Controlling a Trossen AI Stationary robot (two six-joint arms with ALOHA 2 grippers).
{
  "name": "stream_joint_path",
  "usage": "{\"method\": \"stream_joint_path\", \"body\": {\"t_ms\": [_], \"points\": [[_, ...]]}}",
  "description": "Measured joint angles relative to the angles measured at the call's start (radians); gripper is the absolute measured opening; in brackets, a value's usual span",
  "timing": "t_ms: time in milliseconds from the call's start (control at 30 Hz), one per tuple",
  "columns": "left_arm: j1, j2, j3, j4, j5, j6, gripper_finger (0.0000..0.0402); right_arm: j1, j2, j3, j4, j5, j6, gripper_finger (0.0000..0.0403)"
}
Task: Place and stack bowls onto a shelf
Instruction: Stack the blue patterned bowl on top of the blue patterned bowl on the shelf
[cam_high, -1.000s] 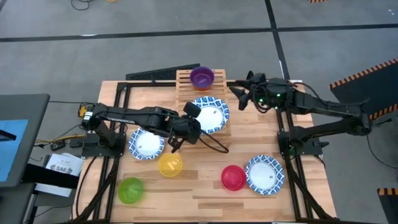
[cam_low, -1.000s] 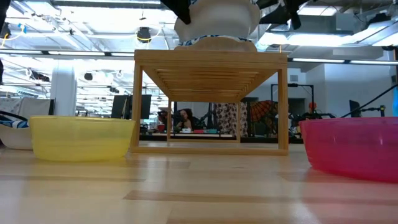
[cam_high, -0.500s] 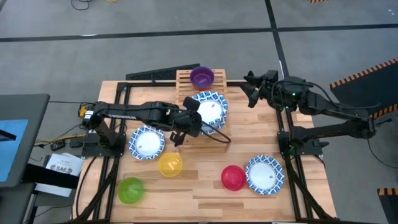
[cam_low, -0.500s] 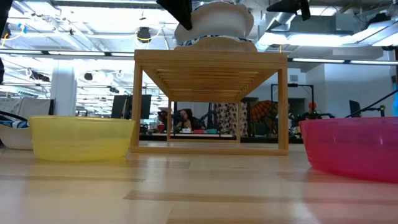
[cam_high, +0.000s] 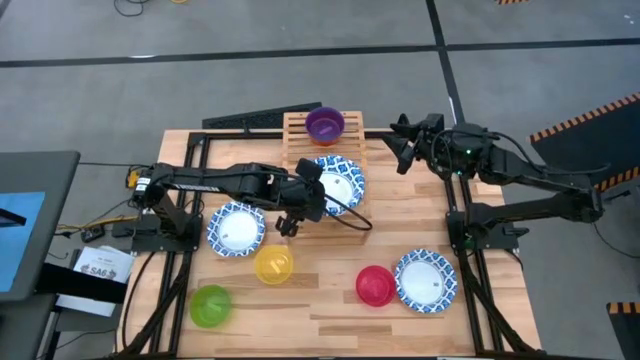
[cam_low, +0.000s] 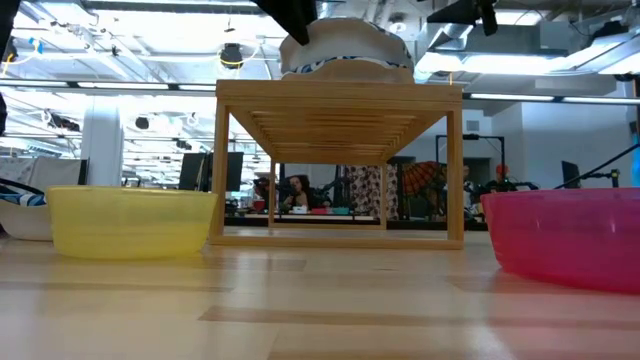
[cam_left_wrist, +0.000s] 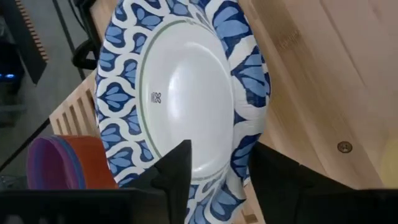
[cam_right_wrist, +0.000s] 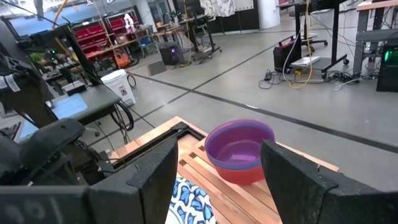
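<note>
While the left gripper (cam_high: 311, 182) lets go of the near rim of a blue-rimmed white bowl (cam_high: 338, 182), that bowl lies over the front part of the shelf (cam_high: 325, 170), on the side of the jaws that faces away from the left arm's base. In the left wrist view the two fingers (cam_left_wrist: 175, 171) are opening around the bowl's rim, one above it and one below, and the rim is a little bent between them. In the low view the bowl sits low on the shelf top, on what looks like a second blue-rimmed bowl under it; I cannot tell if it rests fully or is carried a little.

I judge that the release is under way: the jaws must finish opening and draw back toward the left arm's own side, along the worktop (cam_high: 330, 300), so that the bowl is not pulled off the stack.

The right gripper (cam_high: 400, 150) hovers beside the far right end of the shelf, near the purple bowl (cam_high: 324, 124), which sits in an orange one at the back. Its jaws are partly open and hold nothing. The left arm is clearly nearer to the bowl.
</note>
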Motion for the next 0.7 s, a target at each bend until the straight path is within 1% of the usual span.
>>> {"method": "stream_joint_path", "body": {"t_ms": [133,300,400,500,600,700], "points": [[-0.001,-0.007,0.000,0.000,0.019,-0.035,0.0160,0.000,0.000,0.000,-0.002,0.000,0.000,0.0255],[-0.002,-0.046,0.000,-0.009,0.075,-0.095,0.0162,0.000,0.000,0.000,-0.019,0.000,-0.001,0.0255],[0.004,-0.088,0.000,-0.002,0.106,-0.154,0.0163,0.000,0.000,0.000,-0.038,-0.001,-0.002,0.0255],[0.028,-0.134,-0.007,0.025,0.170,-0.253,0.0163,0.000,0.000,0.000,-0.052,-0.001,-0.001,0.0255],[0.050,-0.205,-0.076,0.130,0.219,-0.340,0.0156,0.000,0.000,0.000,-0.052,-0.001,-0.001,0.0255],[0.056,-0.293,-0.195,0.250,0.224,-0.396,0.0125,0.000,0.000,0.000,-0.052,-0.001,-0.001,0.0255]]}}
